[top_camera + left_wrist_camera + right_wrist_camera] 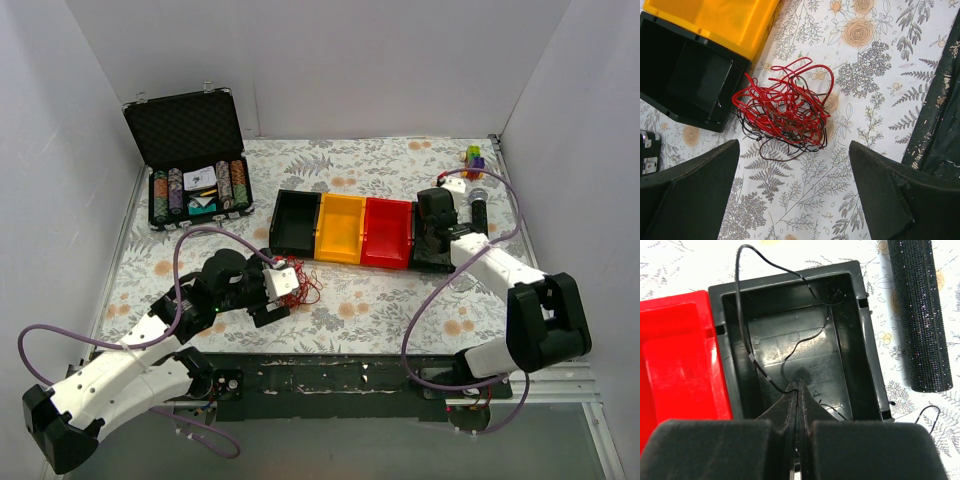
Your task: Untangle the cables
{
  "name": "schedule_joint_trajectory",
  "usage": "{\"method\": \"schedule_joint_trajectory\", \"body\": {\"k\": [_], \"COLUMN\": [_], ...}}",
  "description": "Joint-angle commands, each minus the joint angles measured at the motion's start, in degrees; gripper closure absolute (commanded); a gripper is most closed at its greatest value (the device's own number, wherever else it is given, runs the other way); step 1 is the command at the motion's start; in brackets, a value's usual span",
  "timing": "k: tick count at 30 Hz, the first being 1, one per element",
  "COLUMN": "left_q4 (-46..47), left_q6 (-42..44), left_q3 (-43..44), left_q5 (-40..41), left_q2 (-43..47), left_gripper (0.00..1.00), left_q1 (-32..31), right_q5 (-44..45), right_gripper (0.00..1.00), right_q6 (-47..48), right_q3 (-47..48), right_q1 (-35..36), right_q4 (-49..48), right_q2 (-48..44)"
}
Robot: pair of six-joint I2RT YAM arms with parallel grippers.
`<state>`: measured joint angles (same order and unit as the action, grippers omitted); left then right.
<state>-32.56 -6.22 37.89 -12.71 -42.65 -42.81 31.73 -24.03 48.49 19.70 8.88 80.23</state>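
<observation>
Left arm (120,370), white-shelled with black joints, reaches forward and low, elbow bent. Its black two-finger left gripper (795,200) points downward with jaws spread wide. The matching right arm (495,265) stretches forward and inward, and its right gripper (799,387) is angled down, jaws pressed together, pinching a thin black wire (738,300) at the tips.

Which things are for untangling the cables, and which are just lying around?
For the job:
- cable tangle, red and dark
- black cable, pinched by the right gripper over the end black bin
- left gripper, open above the tangle
- probably the yellow bin, red bin and other black bin

Lying around:
- poker chip case
- black glittery cylinder
- small coloured toy
</observation>
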Motion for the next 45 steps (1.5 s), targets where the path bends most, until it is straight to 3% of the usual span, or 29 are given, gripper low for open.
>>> {"method": "schedule_joint_trajectory", "body": {"k": [1, 11, 13, 18, 24, 32, 39, 45], "left_q4": [0.39, 0.21, 0.30, 0.39, 0.21, -0.93, -1.02, -0.93], "left_q6": [0.07, 0.15, 0.15, 0.15, -0.20, -0.55, -0.37, -0.37], "left_q3": [0.52, 0.69, 0.78, 0.78, 1.40, 1.57, 1.75, 2.10], "left_q5": [-0.65, -0.39, -0.56, -1.09, -1.79, -2.85, -3.20, -3.64], "left_q2": [0.64, 0.38, 0.38, 0.20, 0.46, 1.52, 1.43, 1.26], "left_gripper": [0.08, 0.08, 0.08, 0.08, 0.08, 0.08, 0.08, 0.08], "left_q1": [0.53, 0.44, 0.53, 0.62, 0.53, 0.62, 0.62, 0.53], "right_q5": [-1.14, -7.29, -7.90, -8.17, -8.87, -5.81, -0.97, -5.26], "right_gripper": [0.99, 0.99, 0.90, 0.58, 0.44, 0.41, 0.39, 0.39], "right_q6": [0.48, -0.14, 0.04, 0.30, 0.13, -1.71, -14.27, -22.80], "right_q3": [3.28, 5.65, 5.83, 8.02, 10.13, 8.82, 0.48, -7.70], "right_q1": [-1.60, -2.39, -2.39, -2.39, -2.39, -2.39, -2.39, -2.39], "right_q4": [-2.29, -2.82, -2.64, -0.36, 1.84, 9.82, 28.45, 33.03], "right_q2": [3.79, 10.47, 10.04, 6.01, -2.16, -12.71, -21.68, -27.31]}}
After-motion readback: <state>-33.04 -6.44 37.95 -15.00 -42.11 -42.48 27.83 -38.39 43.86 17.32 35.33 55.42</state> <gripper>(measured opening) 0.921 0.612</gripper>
